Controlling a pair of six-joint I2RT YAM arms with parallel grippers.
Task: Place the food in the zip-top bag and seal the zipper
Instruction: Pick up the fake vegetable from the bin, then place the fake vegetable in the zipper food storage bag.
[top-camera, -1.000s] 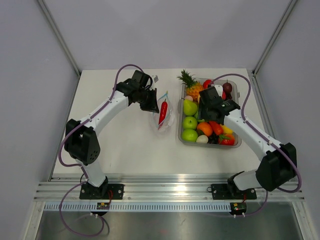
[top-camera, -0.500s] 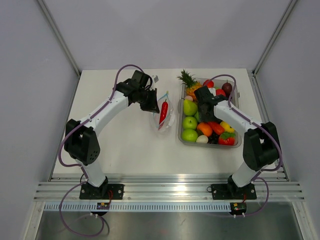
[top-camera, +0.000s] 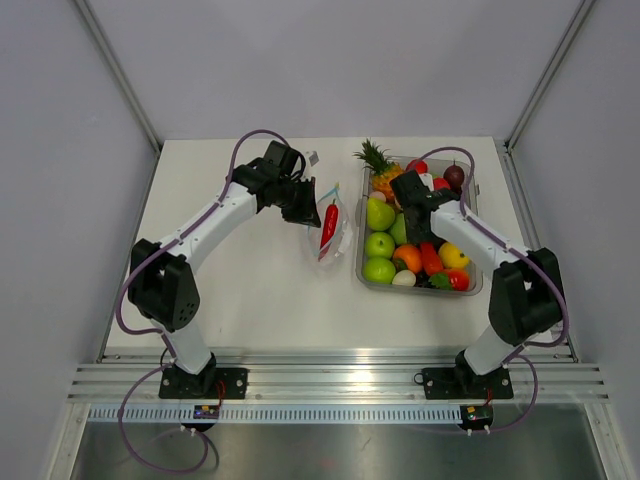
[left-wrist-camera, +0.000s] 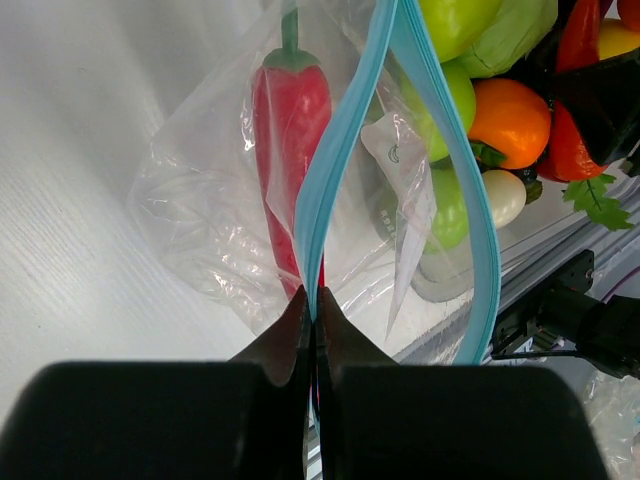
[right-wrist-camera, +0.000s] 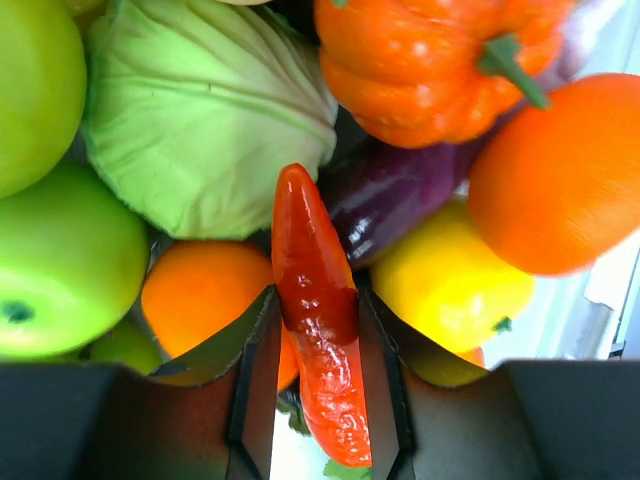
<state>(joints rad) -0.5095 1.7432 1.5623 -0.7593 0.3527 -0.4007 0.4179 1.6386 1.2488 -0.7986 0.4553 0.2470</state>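
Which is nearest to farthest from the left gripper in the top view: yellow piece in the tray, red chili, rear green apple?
From the left gripper, pinched on the zipper:
1. Red chili: inside the zip-top bag, just right of the gripper.
2. Rear green apple: on the left side of the tray.
3. Yellow piece: on the tray's right side, clearly farthest.

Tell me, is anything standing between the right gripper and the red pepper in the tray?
Nothing visible does. The red pepper lies between the right gripper fingers; the cabbage and yellow piece only sit beside it.
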